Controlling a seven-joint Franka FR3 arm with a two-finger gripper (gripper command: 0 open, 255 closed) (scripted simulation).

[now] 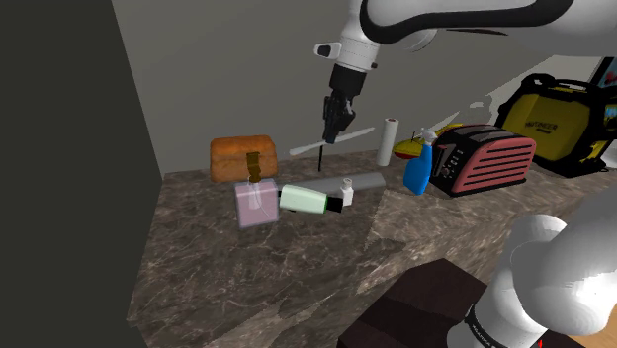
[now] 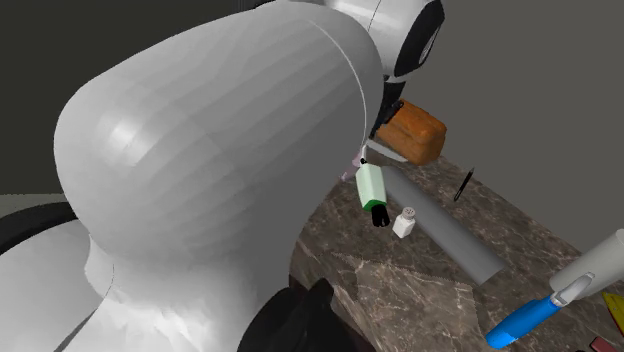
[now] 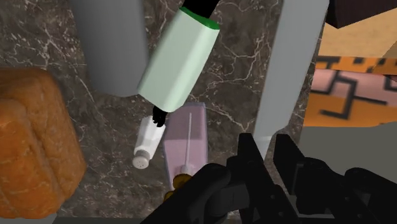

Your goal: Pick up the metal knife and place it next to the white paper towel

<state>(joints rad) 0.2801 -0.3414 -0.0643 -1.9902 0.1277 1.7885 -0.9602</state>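
the gripper (image 1: pixel 334 119) is squeezing the knife (image 1: pixel 312 148) up high, so go slow & level to the paper towel (image 1: pixel 389 141), w/o bumping the blue spray bottle (image 1: pixel 419 168).

1. No word, number or brand can be read on anything in the 3 views.
2. The yellow and black case (image 1: pixel 556 114) at the shoulder view's far right carries a dark band of marks across its yellow front. They look like lettering, but they are too small to make out.
3. The red toaster (image 1: pixel 491 163) has a dark end panel with a few small pale specks. Whether these are signs or digits cannot be told.
4. In the wrist view, an orange and pink surface (image 3: pixel 356 48) beyond the desk bears black angular lines. They form a pattern, not letters.
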